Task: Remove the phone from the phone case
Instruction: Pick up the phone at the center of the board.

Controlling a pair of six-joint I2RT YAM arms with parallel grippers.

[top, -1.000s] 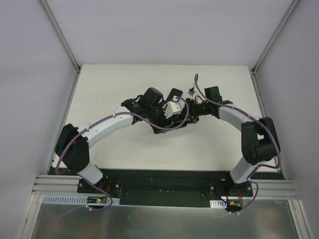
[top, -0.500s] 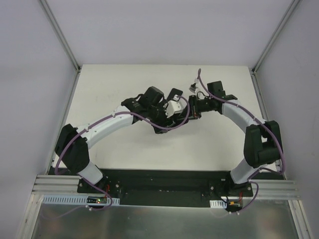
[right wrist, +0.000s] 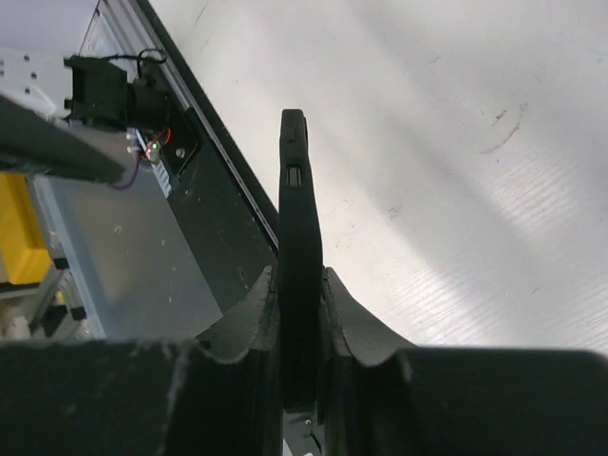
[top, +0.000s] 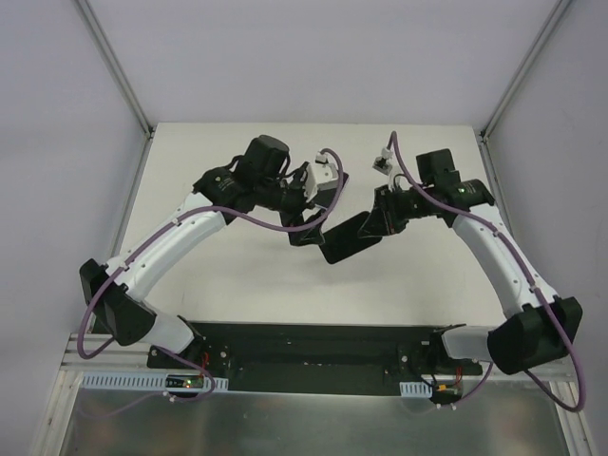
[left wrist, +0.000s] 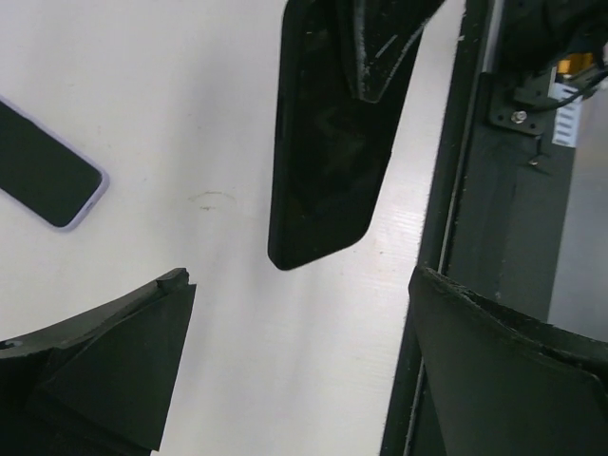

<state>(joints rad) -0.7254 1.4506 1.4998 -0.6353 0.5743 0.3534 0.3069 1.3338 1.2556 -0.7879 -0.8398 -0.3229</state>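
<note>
Left wrist view: your left gripper (left wrist: 299,285) stands with its fingers (left wrist: 114,361) spread wide and nothing between them, above the white table (left wrist: 237,399). The phone (left wrist: 46,163), dark face up with a pale lilac rim, lies flat on the table, out of its case and well apart from both grippers. The black phone case (left wrist: 318,161) hangs ahead of your open fingers, pinched at its upper end with its lower end free. The dark rail (left wrist: 456,190) along the table's near edge runs behind it

Right wrist view: your right gripper (right wrist: 300,275) is clamped narrow on the phone case, seen edge-on. One finger (right wrist: 249,318) presses on each face, and the case juts out past the fingertips

Top view: your right gripper holds the phone case over the middle of the table, a little toward the near edge, with your left gripper just beside it. The phone cannot be picked out here
</note>
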